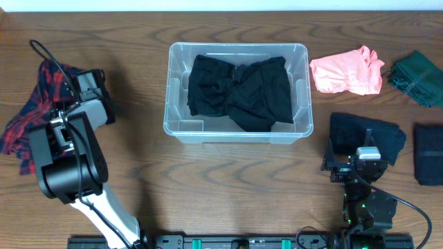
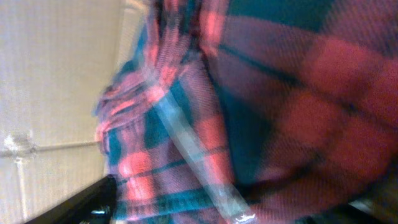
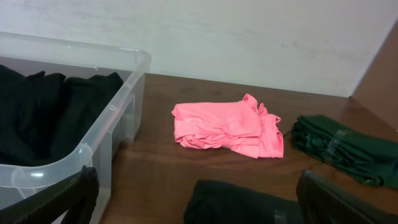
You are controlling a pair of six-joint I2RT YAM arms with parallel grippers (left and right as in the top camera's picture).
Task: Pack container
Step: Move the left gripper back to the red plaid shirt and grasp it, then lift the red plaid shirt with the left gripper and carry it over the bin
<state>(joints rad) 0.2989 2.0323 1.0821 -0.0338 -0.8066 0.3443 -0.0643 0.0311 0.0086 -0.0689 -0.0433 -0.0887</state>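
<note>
Left claw (image 1: pixel 82 81) sits over a rumpled red-and-navy plaid garment (image 1: pixel 28 114) at the far left of the brown wooden surface (image 1: pixel 208 187). Its wrist view is blurred and filled with that plaid cloth pressed close to the lens, and the claw is still spread, not yet closed on the fabric.

Right claw (image 3: pixel 196 182) is spread wide and holds nothing. It is raised at the near right, over the near edge of a dark folded garment (image 1: pixel 367 133).

The clear rectangular plastic container with rounded corners (image 1: pixel 235 47) stands upright at the middle of the surface, toward the far edge, well apart from the left claw. Loosely heaped black clothing (image 1: pixel 242 90) covers most of its floor.

Just to the right of the container lies a crumpled coral-pink garment (image 1: pixel 346 72). A folded dark green garment (image 1: pixel 419 77) lies beyond it near the right edge. Another dark folded piece (image 1: pixel 429 153) lies at the right edge, beside the one under the right claw.
</note>
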